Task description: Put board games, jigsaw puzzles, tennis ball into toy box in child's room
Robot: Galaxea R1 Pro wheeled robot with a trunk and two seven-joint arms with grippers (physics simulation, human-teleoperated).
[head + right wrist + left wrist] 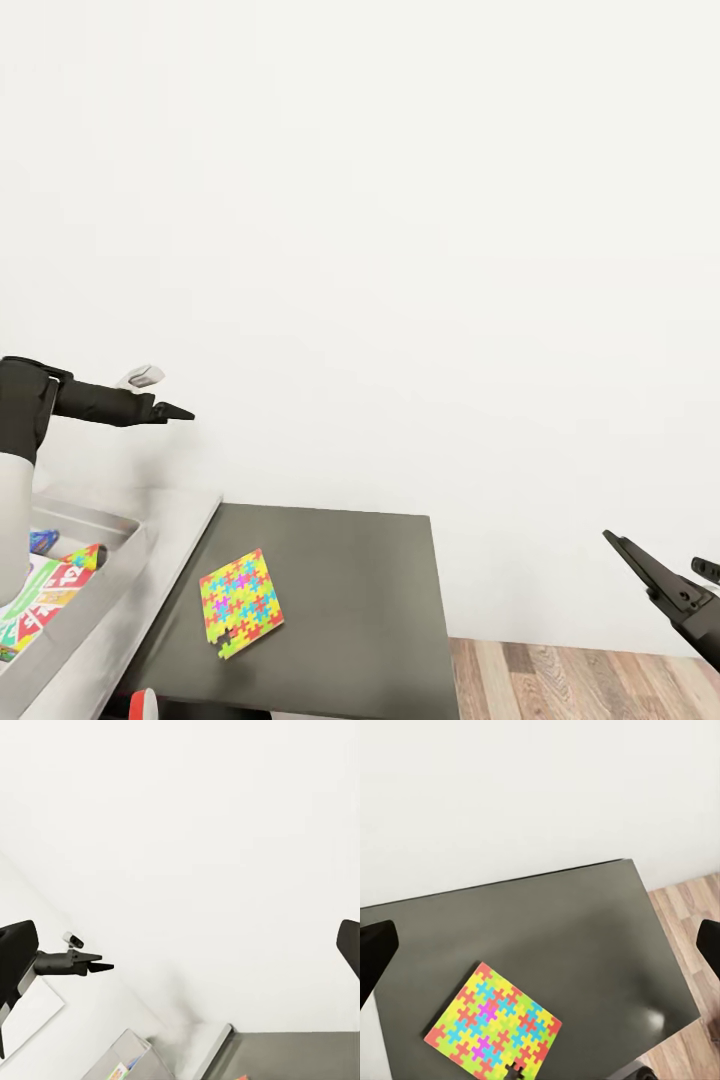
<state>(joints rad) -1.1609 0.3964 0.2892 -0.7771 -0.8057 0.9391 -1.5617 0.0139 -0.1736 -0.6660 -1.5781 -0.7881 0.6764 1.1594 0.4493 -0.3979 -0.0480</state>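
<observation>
One jigsaw puzzle [240,603] [493,1031] lies flat on the dark grey end section [350,600] of the table, with one piece loose at its near edge. To its left on the pale top stands the grey toy box [120,560] [127,1061]. It holds a white, green and red board game [40,600], a multicoloured puzzle corner [85,555] and something blue [40,540]. My left gripper [170,410] [540,952] hangs open and empty high above the box and puzzle. My right gripper [665,565] [180,952] is open and empty, off the table's right end.
A white wall rises directly behind the table. Wooden floor [580,680] lies past the dark section's right edge. A small red and white object [143,705] shows below the table's near edge.
</observation>
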